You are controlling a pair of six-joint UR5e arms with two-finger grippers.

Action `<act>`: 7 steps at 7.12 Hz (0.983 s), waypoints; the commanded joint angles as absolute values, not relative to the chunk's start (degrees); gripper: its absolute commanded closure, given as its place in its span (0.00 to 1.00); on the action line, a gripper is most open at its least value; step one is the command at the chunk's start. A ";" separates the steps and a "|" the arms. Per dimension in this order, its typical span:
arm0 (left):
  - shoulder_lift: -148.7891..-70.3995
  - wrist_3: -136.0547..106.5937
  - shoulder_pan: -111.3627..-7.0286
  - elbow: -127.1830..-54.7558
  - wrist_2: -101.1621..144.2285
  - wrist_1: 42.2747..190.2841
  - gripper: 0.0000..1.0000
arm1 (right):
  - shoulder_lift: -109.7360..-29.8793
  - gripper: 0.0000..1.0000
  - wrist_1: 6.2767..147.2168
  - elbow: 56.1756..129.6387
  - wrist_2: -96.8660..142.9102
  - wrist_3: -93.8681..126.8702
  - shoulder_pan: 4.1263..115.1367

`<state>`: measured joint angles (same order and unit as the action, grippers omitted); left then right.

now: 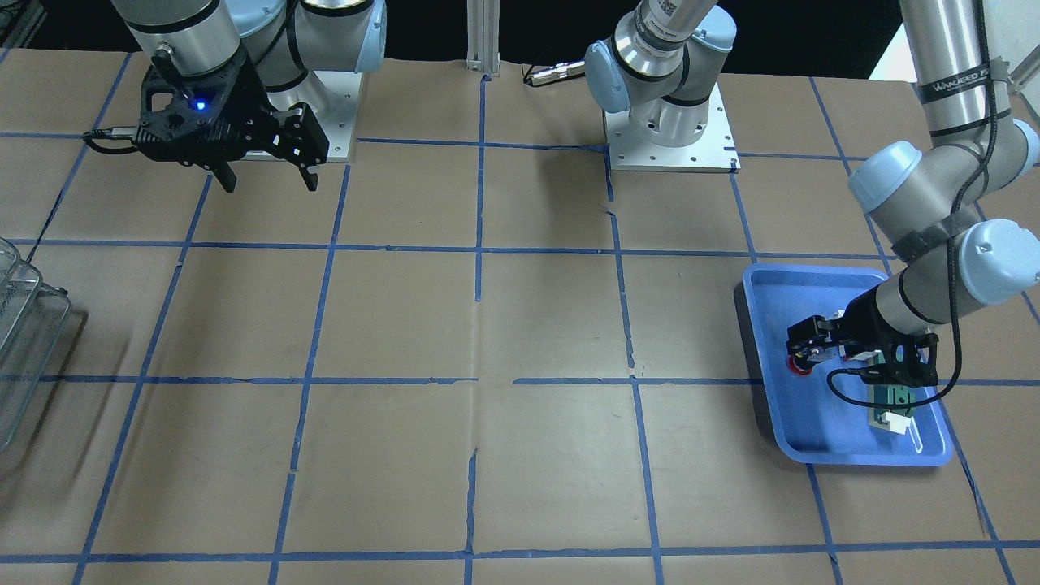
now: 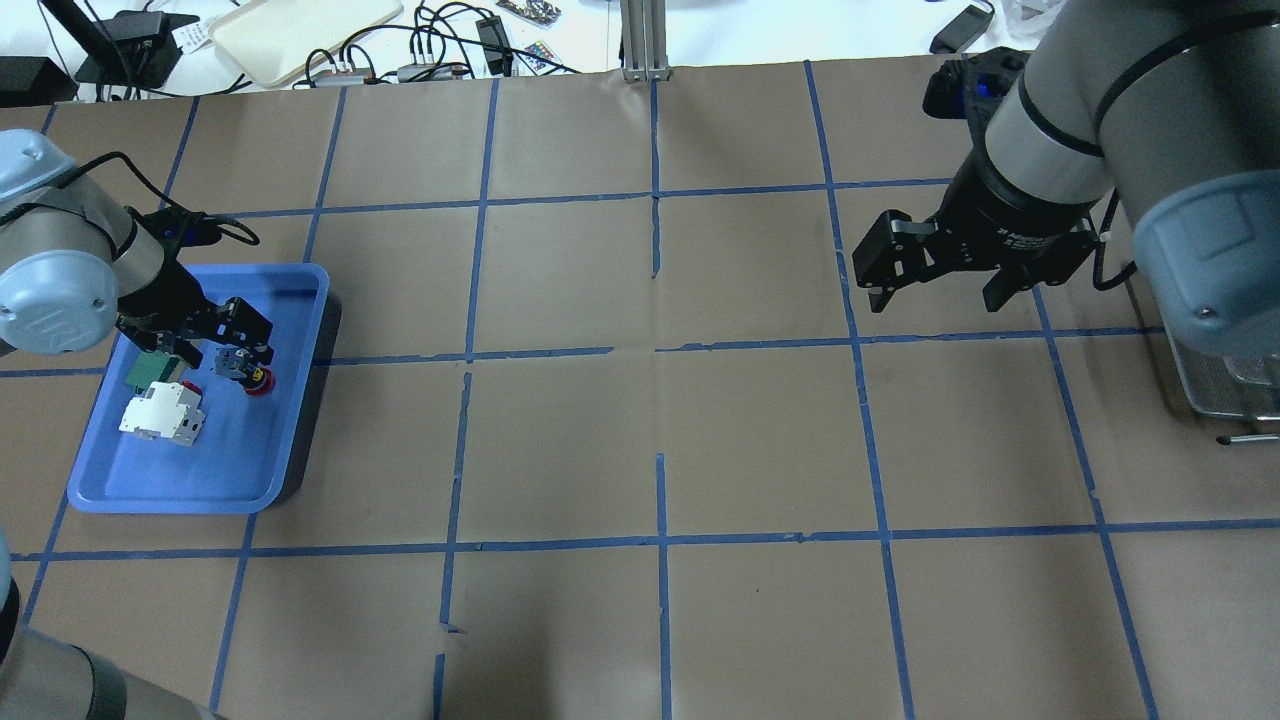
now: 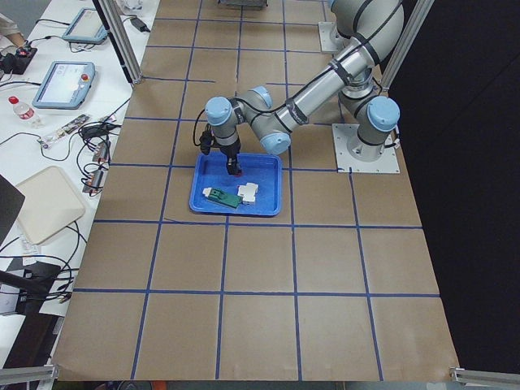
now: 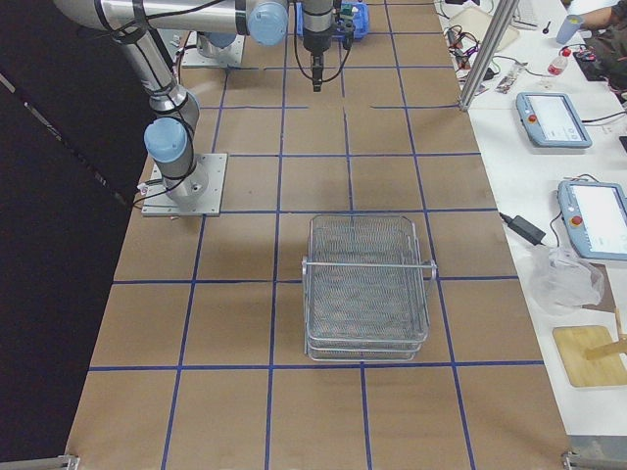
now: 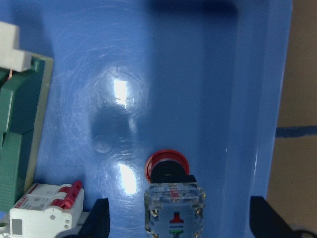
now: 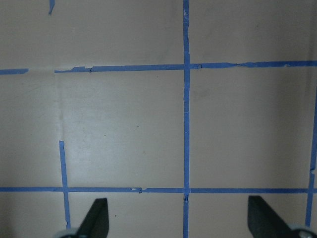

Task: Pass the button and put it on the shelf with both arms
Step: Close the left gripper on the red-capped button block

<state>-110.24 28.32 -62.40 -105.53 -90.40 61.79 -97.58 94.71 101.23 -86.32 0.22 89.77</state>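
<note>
The button (image 5: 167, 167), red cap with a clear rear block, lies in the blue tray (image 5: 257, 99); it also shows in the overhead view (image 2: 256, 380) and the front view (image 1: 799, 367). My left gripper (image 5: 181, 220) is open and low in the tray, one finger on each side of the button, not touching it; it shows in the overhead view (image 2: 222, 340) too. My right gripper (image 2: 936, 298) is open and empty, held above the bare table; in the front view (image 1: 268, 180) it hangs near its base. The wire shelf (image 4: 367, 289) stands on the robot's right side of the table.
A white blocky part (image 2: 160, 412) and a green part with a white tip (image 2: 150, 370) lie in the tray (image 2: 300, 300) beside the button. The shelf's edge shows in the front view (image 1: 24, 325) and under the right arm in the overhead view (image 2: 1225, 385).
</note>
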 commanded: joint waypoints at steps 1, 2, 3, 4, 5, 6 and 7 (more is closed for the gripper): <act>-110.22 28.30 -62.40 -105.64 -91.05 61.79 0.55 | -97.56 0.00 94.75 101.25 -86.05 0.09 89.74; -110.13 28.47 -62.40 -105.47 -91.23 61.87 0.83 | -97.56 0.00 94.75 101.25 -86.04 0.09 89.74; -109.95 28.56 -62.49 -105.38 -91.23 61.87 0.96 | -97.56 0.00 94.75 101.25 -86.04 0.09 89.74; -109.52 28.65 -62.49 -104.77 -91.14 61.70 0.98 | -97.56 0.00 94.75 101.25 -86.04 0.09 89.74; -107.42 28.57 -63.36 -103.98 -90.62 63.27 0.98 | -97.56 0.00 94.75 101.25 -86.04 0.26 89.74; -104.88 28.48 -63.11 -103.54 -85.66 68.24 0.98 | -97.56 0.00 94.75 101.25 -86.04 0.26 89.74; -101.63 28.22 -63.63 -103.36 -76.90 71.86 0.96 | -97.56 0.00 94.75 101.25 -86.13 0.26 89.74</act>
